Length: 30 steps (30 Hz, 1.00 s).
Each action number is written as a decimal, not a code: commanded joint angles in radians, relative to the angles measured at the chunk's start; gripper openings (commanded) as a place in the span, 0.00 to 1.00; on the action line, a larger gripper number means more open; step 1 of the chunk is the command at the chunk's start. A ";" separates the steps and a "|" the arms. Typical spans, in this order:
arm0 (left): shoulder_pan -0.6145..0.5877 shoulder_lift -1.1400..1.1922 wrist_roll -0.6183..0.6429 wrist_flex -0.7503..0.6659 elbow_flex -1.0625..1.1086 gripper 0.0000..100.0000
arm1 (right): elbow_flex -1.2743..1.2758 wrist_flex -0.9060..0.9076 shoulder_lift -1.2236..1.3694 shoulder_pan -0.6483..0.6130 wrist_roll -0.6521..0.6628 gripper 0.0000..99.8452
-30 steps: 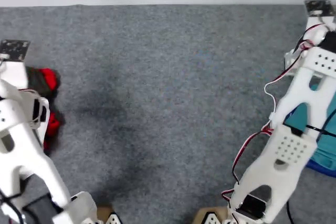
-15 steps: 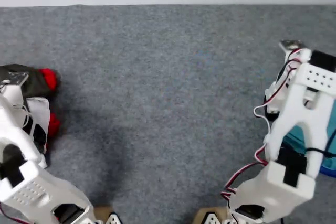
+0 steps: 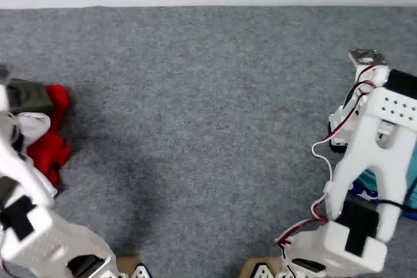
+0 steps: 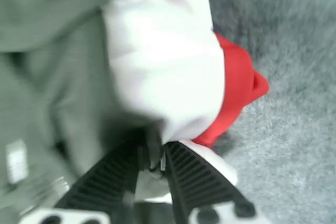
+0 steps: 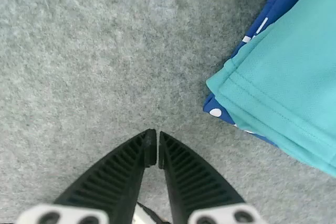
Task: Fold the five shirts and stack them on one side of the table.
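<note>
My left gripper (image 4: pixel 153 157) is shut on the edge of a white shirt (image 4: pixel 163 72), which is bunched with a red shirt (image 4: pixel 239 90) and a grey-green shirt (image 4: pixel 47 51). In the high view this pile lies at the table's left edge: grey-green shirt (image 3: pixel 27 96), white shirt (image 3: pixel 31 124), red shirt (image 3: pixel 52 144). My right gripper (image 5: pixel 153 149) is shut with nothing in it, over bare grey carpet. Just beside it a teal shirt (image 5: pixel 286 85) lies on a blue dotted shirt (image 5: pixel 231 108). That stack sits at the right edge (image 3: pixel 409 161), partly hidden under the right arm (image 3: pixel 378 141).
The table (image 3: pixel 208 109) is covered in grey carpet, with open room across its middle and back. A pale wall runs along the far edge. Both arm bases stand at the front edge.
The left arm has moved a little to the left, and the shirt pile has shifted with more red showing. The right gripper has come back from the far right corner.
</note>
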 commanded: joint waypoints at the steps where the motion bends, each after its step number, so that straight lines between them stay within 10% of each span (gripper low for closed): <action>1: -0.005 -0.172 -0.009 0.034 -0.130 0.00 | 0.011 0.039 -0.077 -0.013 -0.043 0.01; 30: -0.086 -0.336 -0.221 -0.066 0.282 0.19 | 0.032 0.042 -0.147 -0.015 -0.049 0.01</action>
